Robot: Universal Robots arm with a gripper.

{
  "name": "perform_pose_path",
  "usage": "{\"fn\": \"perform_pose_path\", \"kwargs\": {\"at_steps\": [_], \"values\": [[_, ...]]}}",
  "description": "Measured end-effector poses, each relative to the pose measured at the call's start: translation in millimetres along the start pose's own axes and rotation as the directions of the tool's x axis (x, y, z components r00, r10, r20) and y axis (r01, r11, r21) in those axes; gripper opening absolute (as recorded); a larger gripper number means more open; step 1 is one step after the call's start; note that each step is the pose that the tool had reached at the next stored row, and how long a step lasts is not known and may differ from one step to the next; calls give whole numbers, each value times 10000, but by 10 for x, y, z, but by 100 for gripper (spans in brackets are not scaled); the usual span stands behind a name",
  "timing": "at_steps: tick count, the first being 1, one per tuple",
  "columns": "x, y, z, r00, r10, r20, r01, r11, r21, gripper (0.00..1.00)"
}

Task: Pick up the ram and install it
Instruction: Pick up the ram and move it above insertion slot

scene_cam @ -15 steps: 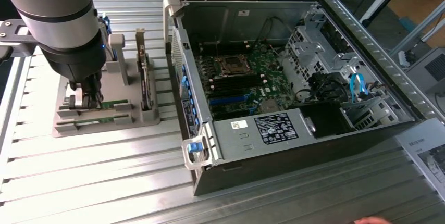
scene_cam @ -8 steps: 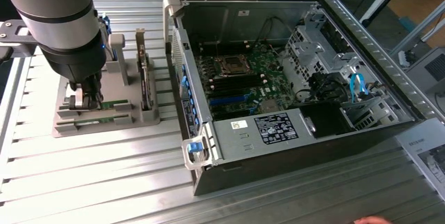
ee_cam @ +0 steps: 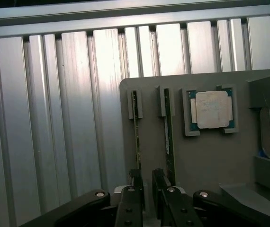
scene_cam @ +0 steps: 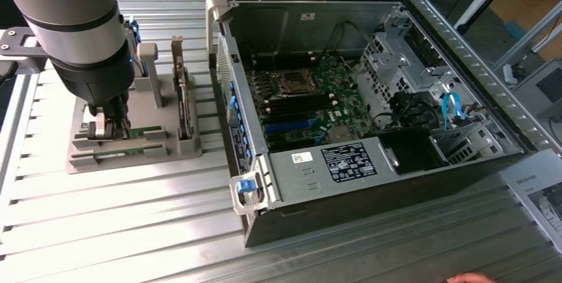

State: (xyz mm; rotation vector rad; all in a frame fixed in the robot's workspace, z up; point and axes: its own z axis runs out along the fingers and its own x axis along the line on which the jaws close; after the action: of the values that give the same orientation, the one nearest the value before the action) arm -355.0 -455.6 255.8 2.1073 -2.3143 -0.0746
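My gripper (ee_cam: 148, 187) hung spread and empty over the rack (ee_cam: 196, 156); I judged it best to centre on the ram (ee_cam: 136, 132), clear of its twin (ee_cam: 167, 127), before squeezing.

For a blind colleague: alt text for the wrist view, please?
The open claw hangs by the ends of two ram sticks standing on edge in a grey holder. A square processor chip lies in the same holder, which rests on a slatted metal table.
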Motion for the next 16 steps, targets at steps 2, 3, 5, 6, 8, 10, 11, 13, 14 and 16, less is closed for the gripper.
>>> {"fn": "perform_pose_path", "kwargs": {"at_steps": [2,3,5,6,8,10,11,13,14,16], "values": [[0,0,6,10000,0,0,0,10000,0,24],[0,0,9,10000,0,0,0,10000,-1,24],[0,0,13,10000,0,0,0,10000,-1,24],[0,0,14,10000,0,0,0,10000,0,24],[0,0,15,10000,1,0,-1,10000,0,24],[0,0,15,10000,0,1,0,10000,1,24],[0,0,16,10000,0,1,0,10000,0,24],[0,-1,23,10000,0,2,0,10000,2,24],[1,-1,27,10000,0,2,0,10000,1,24],[1,-1,36,10000,0,1,0,10000,0,24]]}}
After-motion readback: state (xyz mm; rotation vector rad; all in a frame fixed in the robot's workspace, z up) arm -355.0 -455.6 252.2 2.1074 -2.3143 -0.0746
